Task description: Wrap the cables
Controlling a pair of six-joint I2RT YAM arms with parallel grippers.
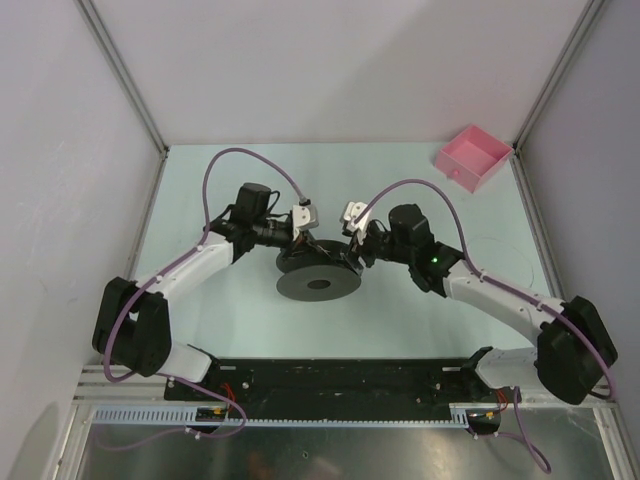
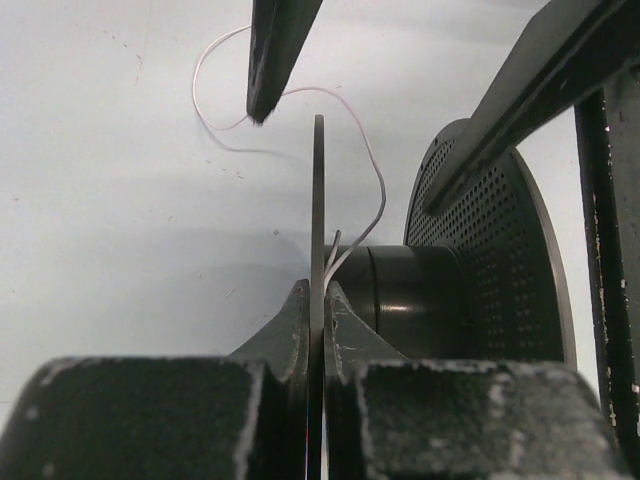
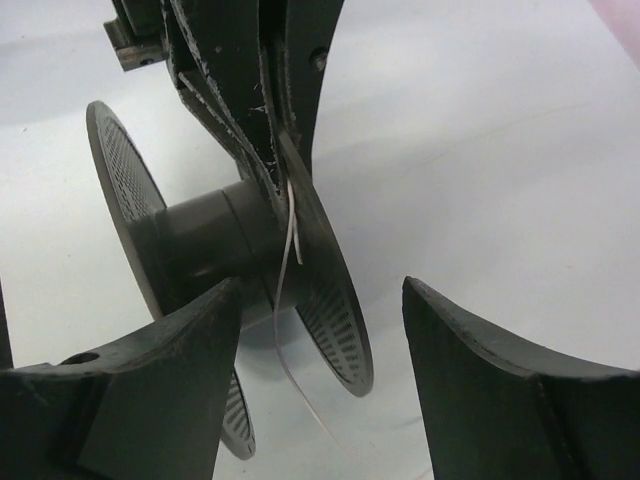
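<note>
You are looking at the spool (image 1: 318,272) sitting mid-desk (image 1: 200,190), between the two tools. The left tool (image 2: 318,300) is pinching one flange's edge from the spool's far left. The right tool (image 3: 320,290), at the far right, is straddling that same flange without touching it. The cable (image 2: 375,180) is running from the left tool's tips beside the flange and looping onto the desk beyond. A tray (image 1: 472,157) is sitting in the far right corner.

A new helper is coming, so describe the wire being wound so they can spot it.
Start at the dark grey spool on the table between the arms. A hair-thin whitish wire leaves the left arm's fingertips and curls loosely across the surface; unlike the thick purple arm cables, it's barely visible.
</note>
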